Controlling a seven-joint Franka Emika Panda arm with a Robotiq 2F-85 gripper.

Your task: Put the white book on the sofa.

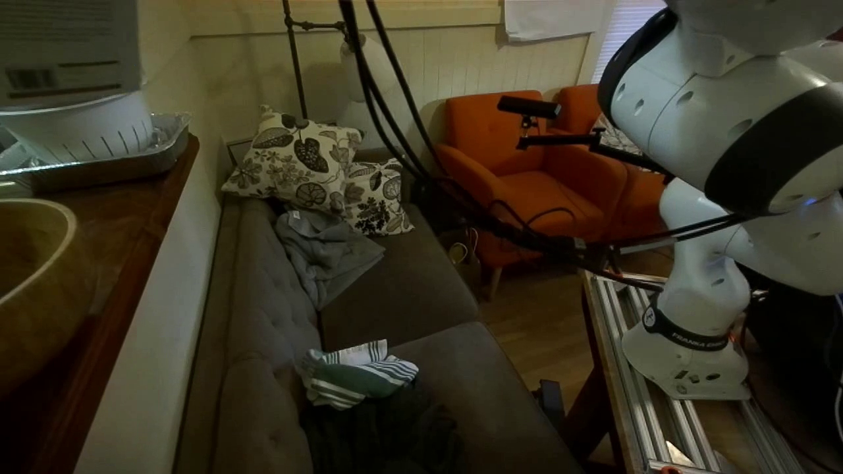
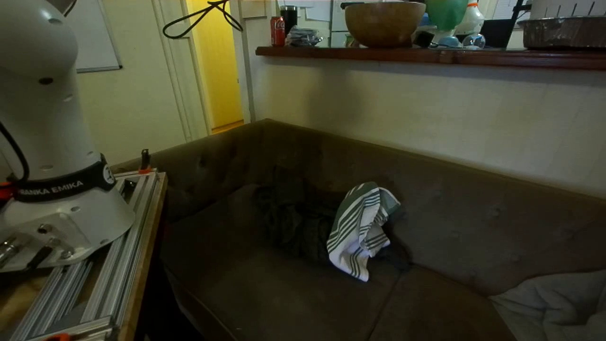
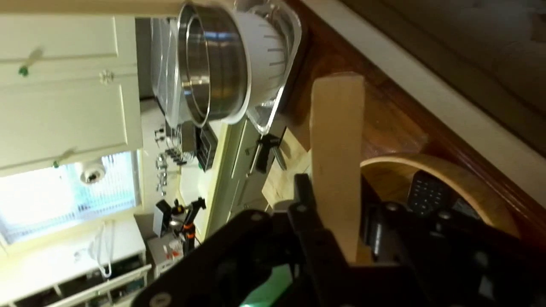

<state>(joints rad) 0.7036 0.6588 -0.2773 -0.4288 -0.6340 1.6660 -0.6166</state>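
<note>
The white book [image 1: 69,52] hangs at the upper left of an exterior view, its printed, barcoded cover facing that camera. In the wrist view its narrow edge [image 3: 337,140] looks tan and stands upright between the fingers. My gripper [image 3: 335,196] is shut on it, a finger on each side, above the wooden counter; the dark image hides part of the right finger. The gripper is out of view in both exterior views. The sofa is dark grey-brown and shows in both exterior views [image 1: 402,283] [image 2: 265,284], below the counter wall.
The counter [image 2: 331,56] holds a wooden bowl [image 3: 409,162], a white colander [image 3: 262,59] and a steel pot [image 3: 226,64]. On the sofa lie a striped towel [image 2: 362,227], dark cloth [image 2: 298,222], a grey blanket [image 1: 323,250] and floral pillows [image 1: 296,161]. Cables [image 1: 395,99] hang beside the arm.
</note>
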